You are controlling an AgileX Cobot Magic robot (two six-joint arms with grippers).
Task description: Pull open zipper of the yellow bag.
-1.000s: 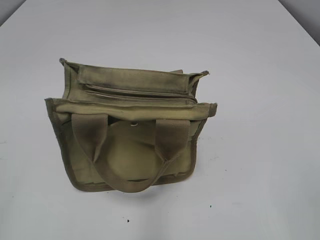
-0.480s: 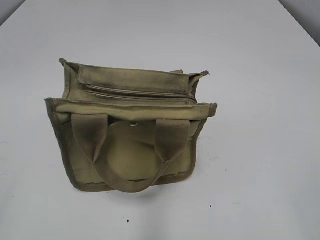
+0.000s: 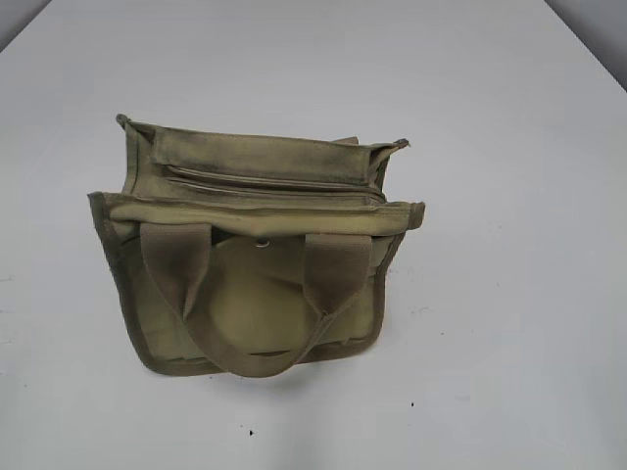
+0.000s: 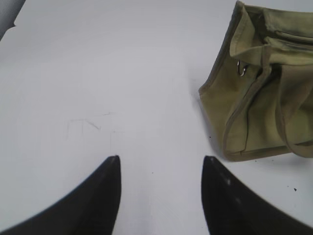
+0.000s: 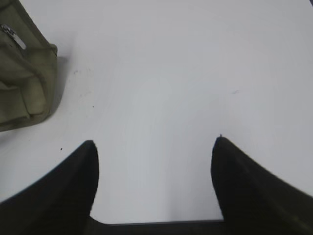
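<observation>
The zipper (image 3: pixel 279 183) runs straight along the top of the yellow bag (image 3: pixel 257 255), from near the left end to the right end, and lies closed; its small silver pull tab (image 5: pixel 13 36) shows in the right wrist view at the bag's near corner. The one bag stands upright near the middle of the white table (image 3: pixel 509 294), its top facing up and its front panel toward the camera. Two wide webbing handles can be made out: the front handle (image 3: pixel 250 323) droops in a loop over the front panel, the rear handle (image 3: pixel 265 152) is almost wholly hidden behind the bag, only a bit showing past the back edge. A small metal ring (image 4: pixel 241 68) hangs at the bag's end in the left wrist view. Nothing lies over the zipper. The left gripper (image 4: pixel 161 169) hovers over bare table, well apart from the bag, jaws partly spread and empty. The right gripper (image 5: pixel 154 149) hangs over bare table on the other side, jaws spread wider, holding nothing. Neither arm appears in the exterior view.
</observation>
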